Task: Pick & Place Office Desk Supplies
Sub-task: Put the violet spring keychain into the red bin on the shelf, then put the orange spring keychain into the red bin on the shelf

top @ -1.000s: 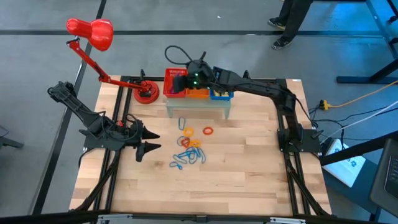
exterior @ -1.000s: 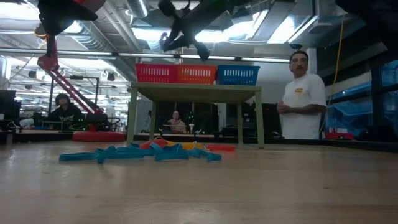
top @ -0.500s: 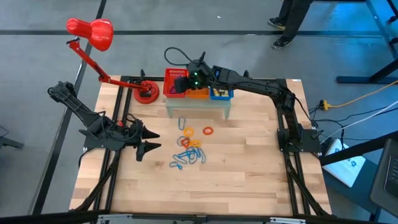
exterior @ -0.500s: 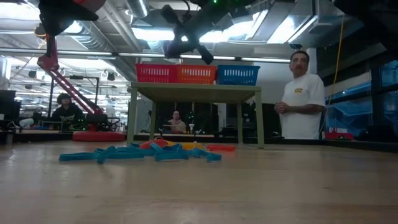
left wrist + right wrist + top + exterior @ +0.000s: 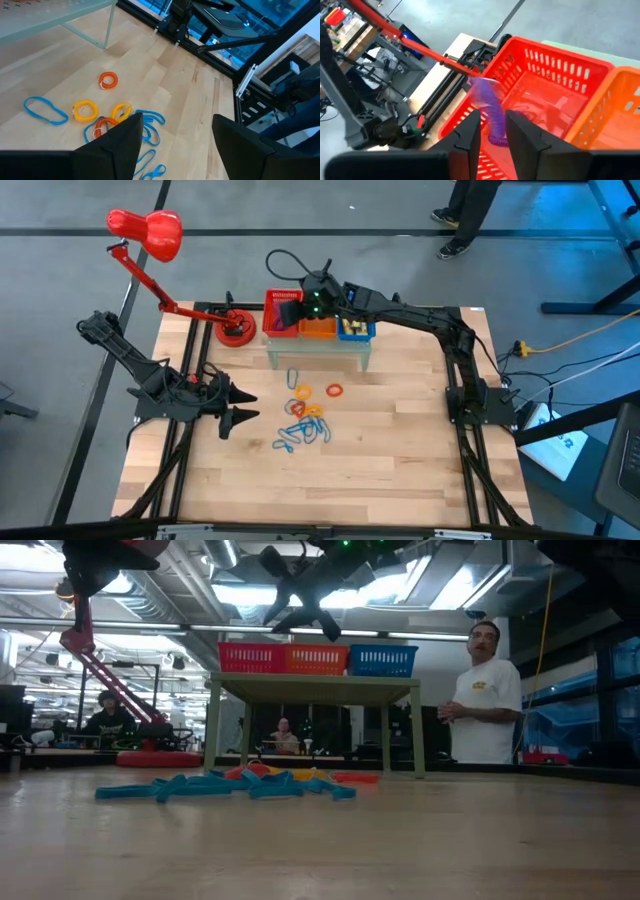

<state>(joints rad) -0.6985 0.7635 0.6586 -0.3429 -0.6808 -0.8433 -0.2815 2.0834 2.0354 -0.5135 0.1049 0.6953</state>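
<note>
While your right pincer (image 5: 492, 131), fingers slightly parted, hovers over the red mesh basket (image 5: 547, 95), a purple coiled loop (image 5: 490, 107) blurs between them; whether they grip it is unclear.

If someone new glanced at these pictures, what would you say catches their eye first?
Probably the right gripper above the red mesh basket on the small raised shelf, a blurred purple coiled loop just beyond its parted fingers. Next, the bright pile of blue, orange and yellow loops mid-table, and the red desk lamp at the far-left corner.
</note>
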